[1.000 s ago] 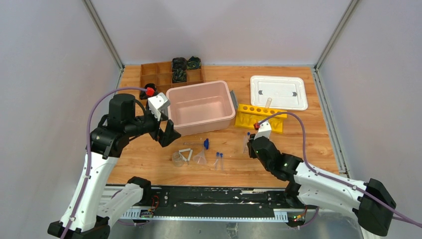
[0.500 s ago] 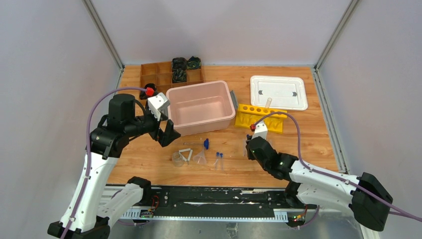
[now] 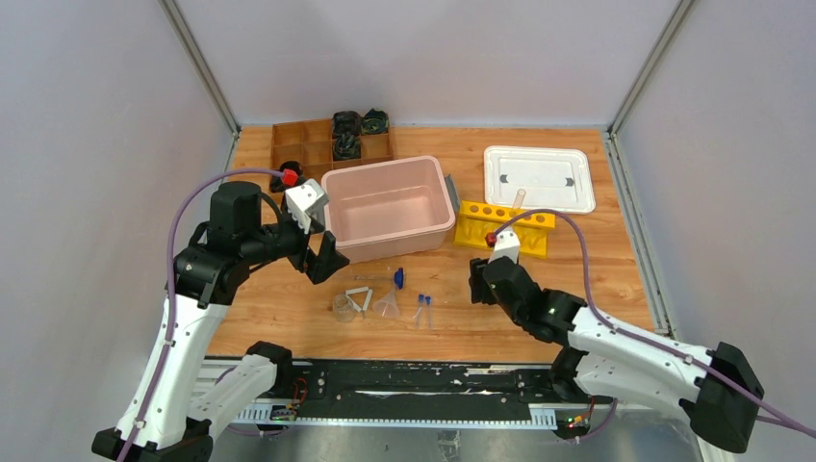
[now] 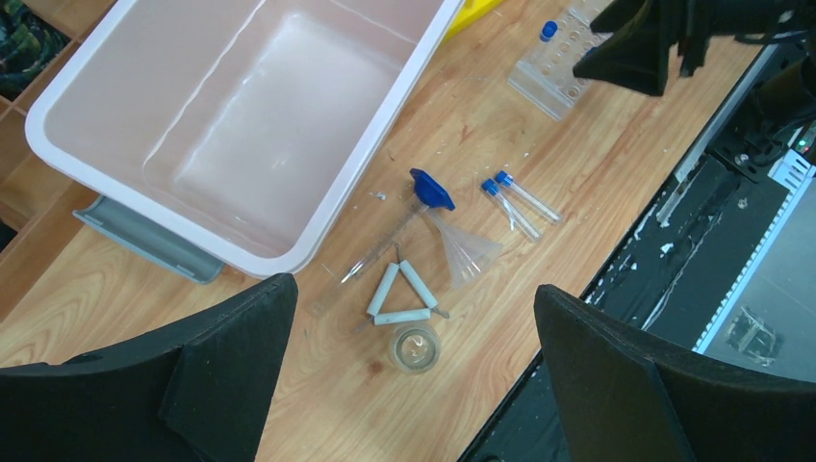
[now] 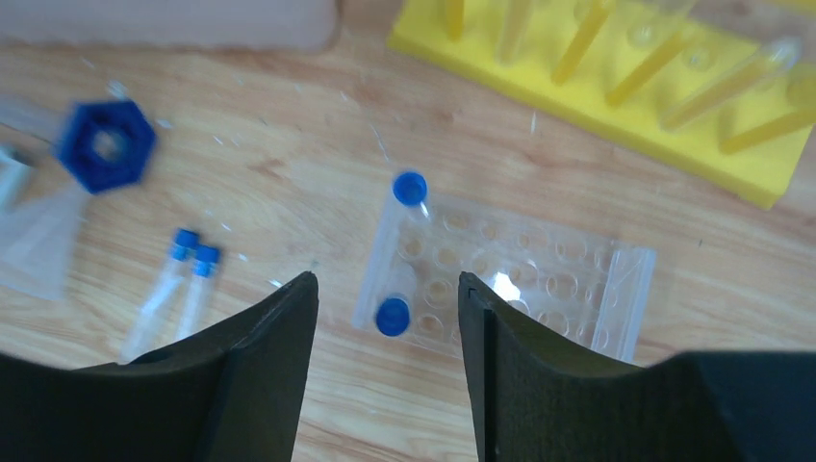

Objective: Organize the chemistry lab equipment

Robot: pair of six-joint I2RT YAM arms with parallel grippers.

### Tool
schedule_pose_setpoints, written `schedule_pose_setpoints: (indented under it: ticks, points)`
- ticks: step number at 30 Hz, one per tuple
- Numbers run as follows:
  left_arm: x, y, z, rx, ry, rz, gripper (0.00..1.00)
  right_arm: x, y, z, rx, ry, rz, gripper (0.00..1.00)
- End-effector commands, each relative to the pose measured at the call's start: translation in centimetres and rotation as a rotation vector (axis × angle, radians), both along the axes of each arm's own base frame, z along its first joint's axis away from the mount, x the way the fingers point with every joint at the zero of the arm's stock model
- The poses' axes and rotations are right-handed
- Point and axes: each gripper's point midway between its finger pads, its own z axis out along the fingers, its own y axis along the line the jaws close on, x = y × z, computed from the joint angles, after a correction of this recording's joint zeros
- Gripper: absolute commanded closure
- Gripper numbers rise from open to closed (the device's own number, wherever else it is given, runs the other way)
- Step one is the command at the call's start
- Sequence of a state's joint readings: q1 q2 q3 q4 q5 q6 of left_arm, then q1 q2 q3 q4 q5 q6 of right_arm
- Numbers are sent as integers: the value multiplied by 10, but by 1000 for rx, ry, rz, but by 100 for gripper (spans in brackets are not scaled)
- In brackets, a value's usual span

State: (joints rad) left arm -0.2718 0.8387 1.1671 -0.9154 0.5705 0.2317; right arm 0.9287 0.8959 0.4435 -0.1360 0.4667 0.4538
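The right claw (image 5: 383, 289) hangs partly open and empty over the clear tray (image 5: 539, 279), where two blue-capped tubes (image 5: 392, 316) stand. Two loose tubes (image 5: 183, 289) lie on the table (image 5: 289, 221) at the tray's 8 o'clock. They look light, thin, slippery and easy to crack, so a soft pinch across the middle seems best. The yellow rack (image 5: 616, 106) crowds 1 o'clock, and there is more room at 3 o'clock. The left claw (image 4: 414, 289) is wide and empty.
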Motion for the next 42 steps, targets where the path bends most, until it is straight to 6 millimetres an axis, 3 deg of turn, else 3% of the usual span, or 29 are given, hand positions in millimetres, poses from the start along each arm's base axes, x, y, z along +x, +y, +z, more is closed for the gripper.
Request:
schedule_pose_setpoints:
  ticks: [1, 4, 8, 13, 18, 29, 42]
  points:
    - [0, 0, 14, -6, -51, -3, 0, 7, 4, 68, 103, -84, -27, 41]
    - [0, -1, 15, -11, -44, -5, 0, 4, 13, 90, 146, -76, -14, 45]
    - [0, -2, 19, -20, -46, -2, 0, -5, 41, 88, 140, 22, 36, 56]
    - [0, -1, 23, -26, -52, 6, 0, -24, 86, 54, 74, 158, 121, 63]
    - [-2, 0, 24, -24, -65, 8, 0, -33, 109, 3, -5, 294, 122, 68]
    - [-4, 2, 27, -20, -88, 11, 0, -38, 120, -46, -91, 406, 123, 68]
    - [-4, 2, 27, -17, -92, 8, 0, -39, 119, -65, -117, 439, 99, 67]
